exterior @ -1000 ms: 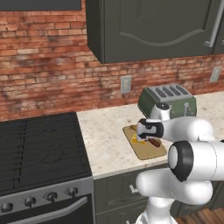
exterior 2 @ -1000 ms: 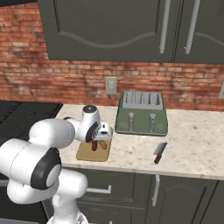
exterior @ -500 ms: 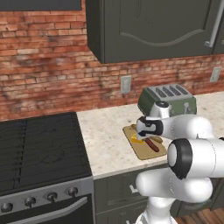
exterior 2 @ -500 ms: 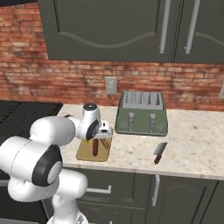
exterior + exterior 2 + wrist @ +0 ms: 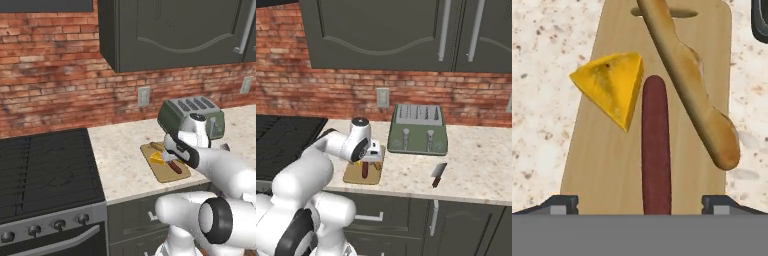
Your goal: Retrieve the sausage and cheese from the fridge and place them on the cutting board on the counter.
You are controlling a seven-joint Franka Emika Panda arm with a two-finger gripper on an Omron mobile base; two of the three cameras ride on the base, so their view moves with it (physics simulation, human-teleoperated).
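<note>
Hand (image 5: 640,204) hovering low over the near end of the cutting board (image 5: 602,165), fingers (image 5: 562,204) spread wide at either side of the sausage (image 5: 656,150), clear of it and holding nothing. Sausage lying flat along the middle of the board, dark red-brown, running lengthwise. Cheese (image 5: 612,86) resting flat on the board just beside the sausage, a yellow wedge, one edge close against the sausage's far half; touching or not, hard to tell. Longer tan stick-shaped food (image 5: 687,85) lying slanted on the other side of the sausage, from the board's handle slot (image 5: 662,12) down to the board's side edge, its blunt end near that edge.

From the left base view: cutting board (image 5: 165,169) on the beige speckled table (image 5: 120,160), between the black stove top (image 5: 47,170) and the green toaster (image 5: 190,116), with cheese (image 5: 157,159) and sausage (image 5: 175,167) on it and the white arm bent over them. From the right base view: board (image 5: 356,176) at the front of the table (image 5: 476,165), sausage (image 5: 364,170) showing under the hand (image 5: 372,159), toaster (image 5: 418,130) behind and to the right, a knife (image 5: 438,174) lying well apart near the table's front edge. Dark cabinets (image 5: 386,35) above, brick wall (image 5: 50,65) behind.
</note>
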